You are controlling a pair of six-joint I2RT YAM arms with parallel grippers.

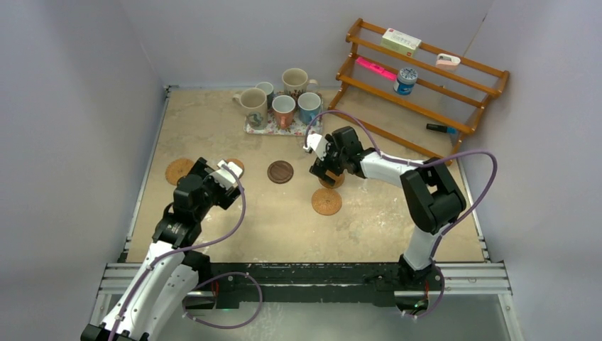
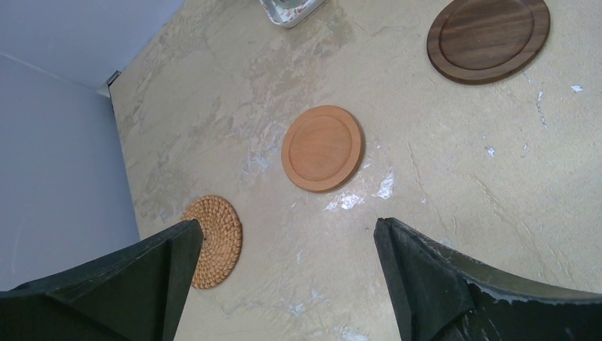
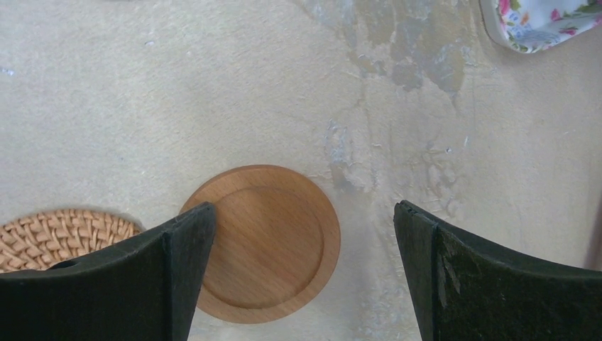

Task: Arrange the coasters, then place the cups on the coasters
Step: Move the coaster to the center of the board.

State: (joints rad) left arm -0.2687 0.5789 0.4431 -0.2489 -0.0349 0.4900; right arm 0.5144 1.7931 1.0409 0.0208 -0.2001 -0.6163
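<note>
Several cups stand together on the floral tray (image 1: 257,129) at the back: a cream cup (image 1: 253,106), a taller cream cup (image 1: 294,82), a reddish cup (image 1: 283,111), a light blue cup (image 1: 309,106) and a small grey-blue cup (image 1: 265,88). The coasters lie in front: woven coaster (image 1: 177,170), tan wooden coaster (image 2: 322,148), dark brown coaster (image 1: 280,172), a second tan wooden coaster (image 3: 266,241) and a second woven coaster (image 1: 326,202). My left gripper (image 2: 287,234) hovers open over the table by the two leftmost coasters. Over the second tan coaster my right gripper (image 3: 304,213) is open, holding nothing.
A wooden rack (image 1: 454,121) leans at the back right, holding a blue-and-white tin (image 1: 406,80), a box (image 1: 400,41) and a pink item (image 1: 376,68). Walls close in the table on the left, back and right.
</note>
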